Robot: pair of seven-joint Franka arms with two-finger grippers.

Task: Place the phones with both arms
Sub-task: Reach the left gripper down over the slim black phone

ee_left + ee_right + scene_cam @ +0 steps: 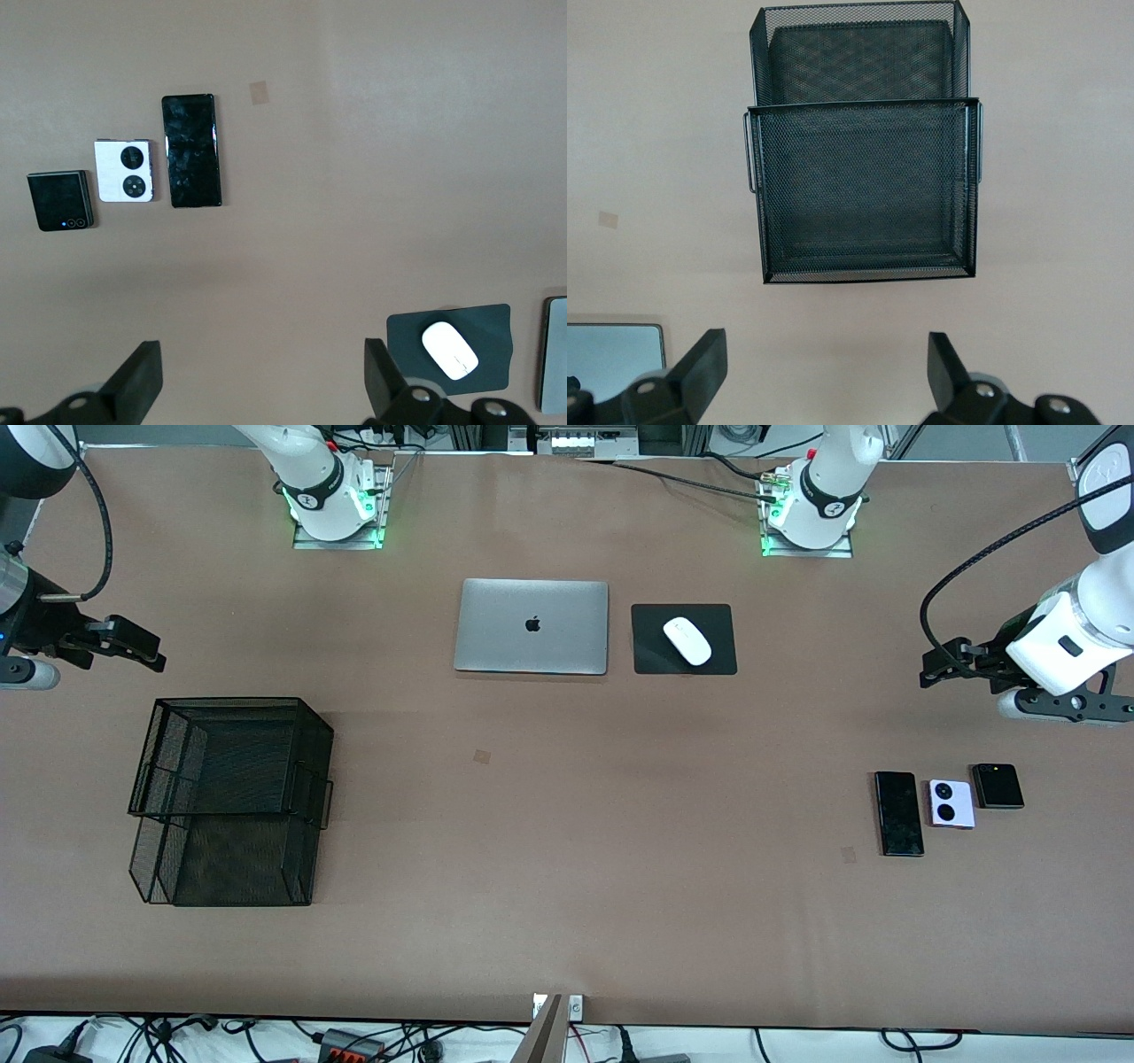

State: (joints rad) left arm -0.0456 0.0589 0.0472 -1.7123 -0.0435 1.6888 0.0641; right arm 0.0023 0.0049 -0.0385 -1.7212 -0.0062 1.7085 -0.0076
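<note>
Three phones lie flat in a row at the left arm's end of the table: a long black slab [898, 813] [190, 150], a lavender squarish phone [951, 803] [124, 171] with two black circles, and a small black squarish phone [997, 786] [60, 200]. My left gripper [932, 666] [261, 359] hangs open and empty over bare table, apart from the phones. Over bare table at the right arm's end, my right gripper [152, 652] [824, 350] is open and holds nothing.
A black two-tier mesh tray [230, 797] [864, 186] stands toward the right arm's end. A shut silver laptop [532, 626] [611, 359] lies mid-table near the bases. Beside it a white mouse [687, 640] [449, 350] rests on a black pad [651, 657] [492, 328].
</note>
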